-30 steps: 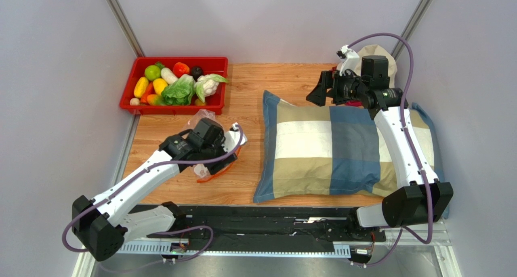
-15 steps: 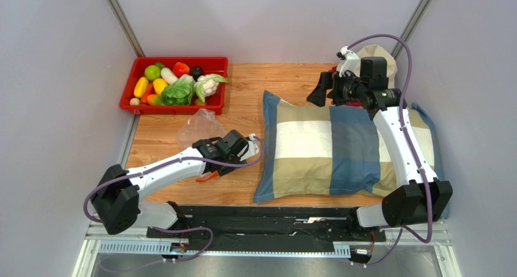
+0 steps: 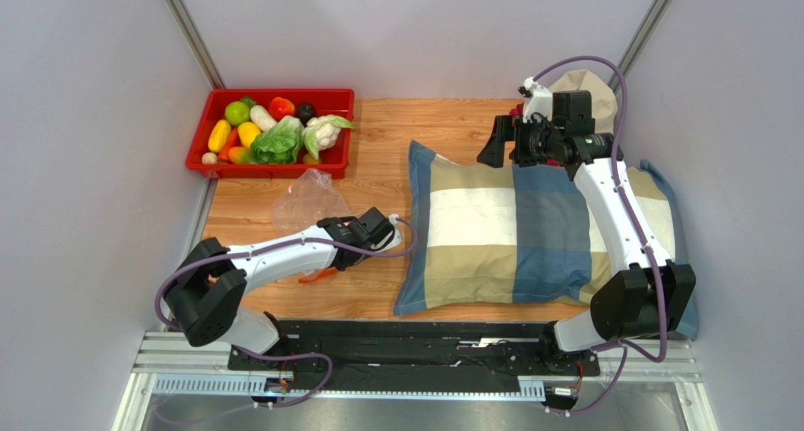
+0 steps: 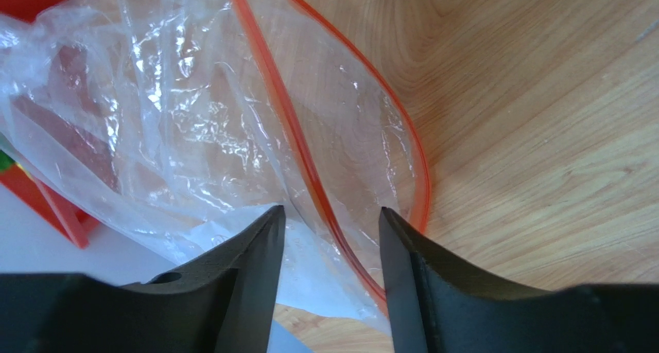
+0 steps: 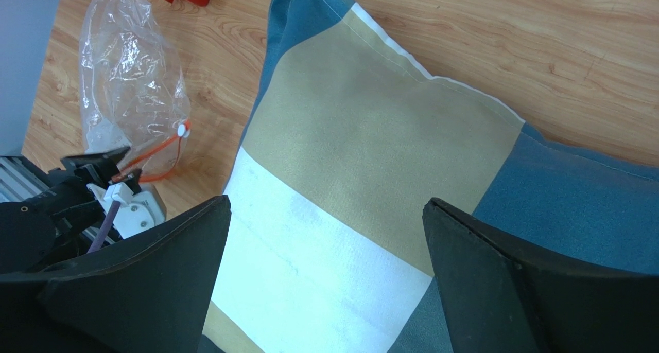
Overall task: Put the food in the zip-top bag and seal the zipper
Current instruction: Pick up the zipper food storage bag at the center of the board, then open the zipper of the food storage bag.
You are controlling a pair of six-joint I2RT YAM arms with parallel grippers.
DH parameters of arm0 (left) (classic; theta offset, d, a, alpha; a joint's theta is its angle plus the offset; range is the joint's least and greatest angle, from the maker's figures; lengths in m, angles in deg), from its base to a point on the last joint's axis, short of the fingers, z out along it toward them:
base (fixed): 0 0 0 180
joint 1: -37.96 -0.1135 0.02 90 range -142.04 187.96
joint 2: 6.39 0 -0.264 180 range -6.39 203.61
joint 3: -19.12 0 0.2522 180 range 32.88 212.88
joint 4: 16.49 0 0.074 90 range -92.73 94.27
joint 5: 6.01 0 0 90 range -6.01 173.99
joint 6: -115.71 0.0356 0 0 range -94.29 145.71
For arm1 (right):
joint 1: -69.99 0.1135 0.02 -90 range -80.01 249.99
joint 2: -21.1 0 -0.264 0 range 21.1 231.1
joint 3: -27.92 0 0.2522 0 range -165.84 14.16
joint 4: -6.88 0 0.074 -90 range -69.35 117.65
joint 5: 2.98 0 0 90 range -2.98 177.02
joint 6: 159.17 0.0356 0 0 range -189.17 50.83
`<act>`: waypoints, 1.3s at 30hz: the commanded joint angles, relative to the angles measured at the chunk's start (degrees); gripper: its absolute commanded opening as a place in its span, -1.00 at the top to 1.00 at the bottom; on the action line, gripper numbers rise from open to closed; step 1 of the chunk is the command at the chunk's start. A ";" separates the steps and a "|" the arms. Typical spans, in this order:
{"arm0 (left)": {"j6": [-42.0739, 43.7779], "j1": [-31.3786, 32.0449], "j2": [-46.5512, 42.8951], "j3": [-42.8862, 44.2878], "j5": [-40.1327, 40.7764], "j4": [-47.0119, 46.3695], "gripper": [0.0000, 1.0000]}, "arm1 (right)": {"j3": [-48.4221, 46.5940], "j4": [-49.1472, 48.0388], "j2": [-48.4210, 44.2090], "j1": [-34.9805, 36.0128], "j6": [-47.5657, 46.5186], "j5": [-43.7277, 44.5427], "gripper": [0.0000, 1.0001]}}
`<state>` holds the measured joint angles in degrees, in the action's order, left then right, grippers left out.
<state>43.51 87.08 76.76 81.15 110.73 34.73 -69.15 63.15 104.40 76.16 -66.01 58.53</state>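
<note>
Workspace for a bagging task, read from the overhead view. Food (image 3: 278, 134) sits heaped in a red tray (image 3: 226, 170) at 10 o'clock on the table (image 3: 387, 129). None of it appears to have gone into the bag (image 3: 304, 200), which lies crumpled just beside the tray at its 5 o'clock and looks empty.

The left gripper (image 4: 331, 214) is at the bag's mouth. Its fingers stand a narrow gap apart, with one run of the zipper (image 4: 309, 168) and some clear film passing between them. The gap looks too generous to be pinching the film. A checked pillow (image 3: 510, 228) covers the table from 3 to 5 o'clock. The right gripper (image 5: 325, 202) hangs over the pillow's 12 o'clock end, spread wide and carrying nothing.

On this evidence the task is at its start. Every piece has yet to be loaded, and the sealing comes after that.

Only the overhead view shows all the food, and there the left arm hides its own fingers. The left wrist view shows the two orange runs of the zipper bowed apart, so the mouth is open. Only the right wrist view shows the white slider tab (image 5: 182, 128), at the 5 o'clock edge of the bag, near the left arm's fingers.
</note>
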 commanded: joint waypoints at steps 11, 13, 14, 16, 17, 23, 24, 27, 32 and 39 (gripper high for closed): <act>-9.71 -9.21 -6.61 35.97 -19.42 19.76 1.00 | -9.41 -0.83 2.65 -0.02 5.09 -8.06 -1.00; -12.78 -11.94 -3.90 40.82 -21.20 22.57 1.00 | -9.94 -3.11 2.04 0.15 9.29 -12.28 -1.00; -14.36 -12.73 -2.66 45.98 -22.07 23.53 1.00 | -9.86 -6.26 1.60 0.24 10.80 -13.07 -1.00; -18.84 -15.72 -0.11 51.55 -24.97 26.96 1.00 | -9.77 -9.18 0.02 1.20 14.40 -13.78 -1.00; -20.77 -16.60 1.99 56.45 -26.29 27.58 1.00 | -9.77 -11.54 -0.60 1.73 15.12 -13.70 -0.98; -32.12 -19.33 6.05 65.89 -28.86 26.98 1.00 | -9.77 -16.57 -3.59 10.69 15.48 -7.12 -0.69; -34.74 -19.33 6.32 66.07 -28.59 26.28 1.00 | -9.86 -16.83 -3.76 13.40 15.30 -3.97 -0.65; -38.35 -20.12 6.84 66.08 -30.86 24.43 1.00 | -9.24 -19.12 -3.15 17.80 16.00 0.43 -0.54; -43.46 -22.57 7.20 64.50 -35.87 20.04 1.00 | -9.33 -22.98 0.36 23.17 17.84 8.00 -0.50; -48.38 -25.48 9.13 63.18 -39.04 18.71 1.00 | -11.44 -23.78 6.07 30.55 18.03 19.25 -0.37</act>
<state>-0.35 63.19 84.92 144.89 75.35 56.30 -77.84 42.97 108.23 103.22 -48.15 69.31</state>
